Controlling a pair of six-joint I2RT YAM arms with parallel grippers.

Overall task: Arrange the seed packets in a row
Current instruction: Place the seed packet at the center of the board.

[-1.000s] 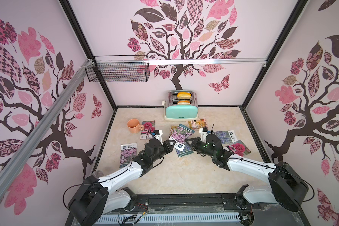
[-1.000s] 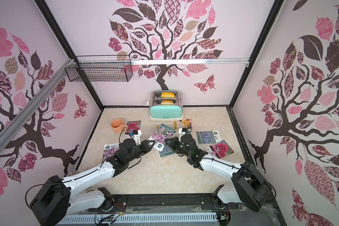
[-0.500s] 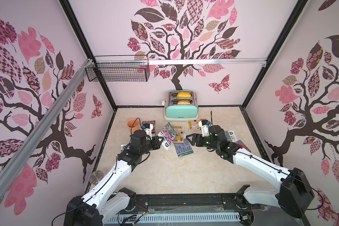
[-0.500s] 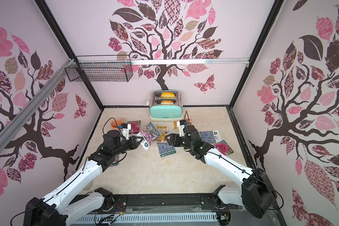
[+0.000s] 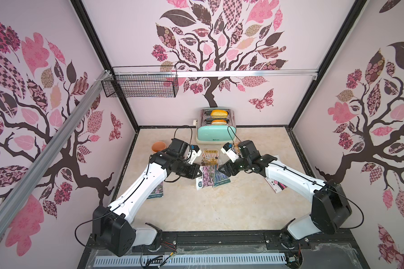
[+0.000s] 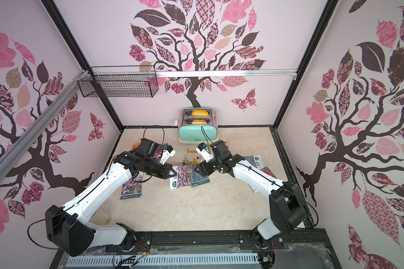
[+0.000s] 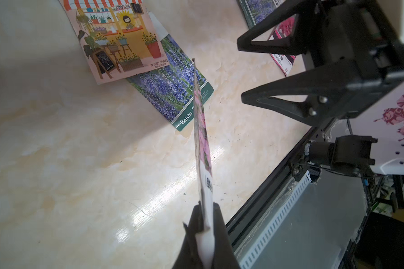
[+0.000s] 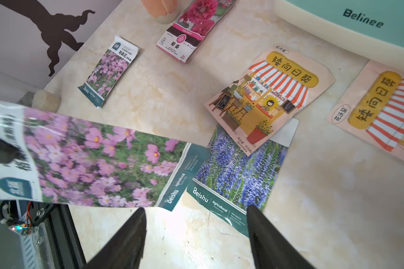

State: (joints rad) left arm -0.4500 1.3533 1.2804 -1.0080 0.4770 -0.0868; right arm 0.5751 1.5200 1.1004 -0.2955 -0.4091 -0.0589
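My left gripper (image 5: 199, 173) (image 6: 173, 173) (image 7: 207, 206) is shut on the white end of a pink-purple flower seed packet (image 5: 207, 178) (image 6: 182, 176) (image 7: 200, 130) (image 8: 98, 163), which hangs well above the table. Beside it a blue lavender packet (image 5: 222, 178) (image 6: 200, 178) (image 7: 170, 95) (image 8: 238, 167) lies flat, partly under an orange shopfront packet (image 5: 210, 157) (image 6: 191, 157) (image 7: 117, 39) (image 8: 266, 100). My right gripper (image 5: 220, 168) (image 6: 197, 169) (image 7: 240, 71) (image 8: 196, 209) stands open over the lavender packet's near end, holding nothing.
Other packets lie about: pink-purple (image 6: 132, 188) (image 8: 107, 72), magenta (image 8: 191, 28) (image 5: 275, 185), a second shopfront (image 8: 383, 109), lavender (image 6: 254, 160). A mint toaster (image 5: 216, 134) stands at the back, with an orange cup (image 5: 158, 146) to its left. A wire basket (image 5: 141, 85) hangs on the wall.
My right gripper has opened. The left gripper, still shut on the pink-purple packet, has turned it and raised it a little, next to the lavender packet.
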